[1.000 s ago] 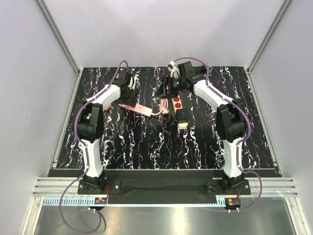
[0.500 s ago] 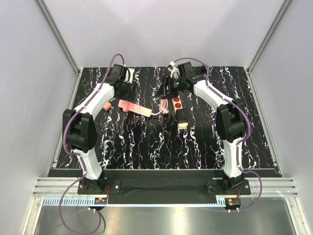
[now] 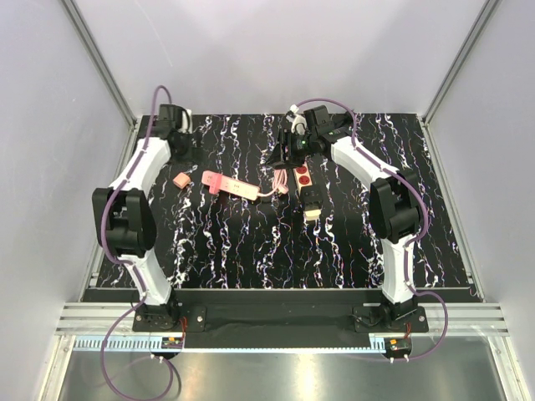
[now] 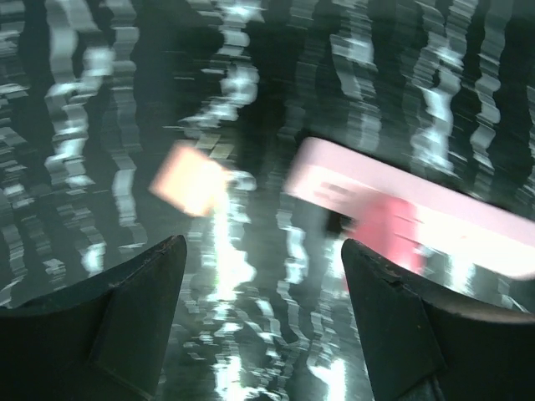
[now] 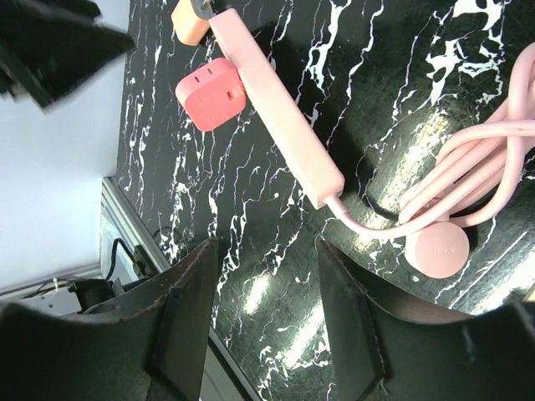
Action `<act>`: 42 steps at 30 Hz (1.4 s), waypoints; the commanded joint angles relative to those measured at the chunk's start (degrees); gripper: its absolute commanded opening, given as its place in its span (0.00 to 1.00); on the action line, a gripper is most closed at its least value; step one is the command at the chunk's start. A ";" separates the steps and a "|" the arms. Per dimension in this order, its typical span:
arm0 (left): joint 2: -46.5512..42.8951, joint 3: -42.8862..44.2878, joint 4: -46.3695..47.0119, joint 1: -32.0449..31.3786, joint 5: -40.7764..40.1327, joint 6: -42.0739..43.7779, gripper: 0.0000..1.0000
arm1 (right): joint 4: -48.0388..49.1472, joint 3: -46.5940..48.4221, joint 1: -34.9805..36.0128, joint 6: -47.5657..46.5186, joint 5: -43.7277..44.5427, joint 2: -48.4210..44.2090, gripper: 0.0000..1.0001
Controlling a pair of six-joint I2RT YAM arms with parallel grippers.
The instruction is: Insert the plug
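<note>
- The left jaws (image 4: 263,251) stand wide apart with nothing between them, up over the far left part of the bench (image 3: 251,251).
- The peach plug (image 3: 179,180) lies loose on the bench, just left of the far end of the pink power strip (image 3: 238,189) and not touching it.
- The left wrist view is blurred. It shows the plug and the strip below and ahead of the fingers (image 4: 134,309).
- A red-pink block (image 5: 211,93) with two slots on its face is plugged into the top of the strip, near that same end.
- The right jaws (image 5: 267,251) are also apart and empty, held above the bench near the middle back.
- The strip's pink cable (image 5: 493,175) lies coiled under the right arm's view, with a round pink end (image 5: 439,248) beside the coil.
- A cream power strip (image 3: 304,178) with red parts lies just right of the coil.
</note>
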 commanded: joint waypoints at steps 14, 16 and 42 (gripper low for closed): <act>10.83 4.52 0.87 6.62 0.39 9.09 0.81 | 2.03 0.66 -0.46 -0.17 -3.18 -2.49 0.59; 11.97 4.25 0.87 6.80 1.44 9.26 0.81 | 2.03 0.75 -0.46 -0.08 -3.35 -2.32 0.59; 3.12 -1.89 0.52 5.13 -2.13 6.01 0.00 | 2.65 -0.66 -0.46 -0.35 -1.69 -4.60 0.59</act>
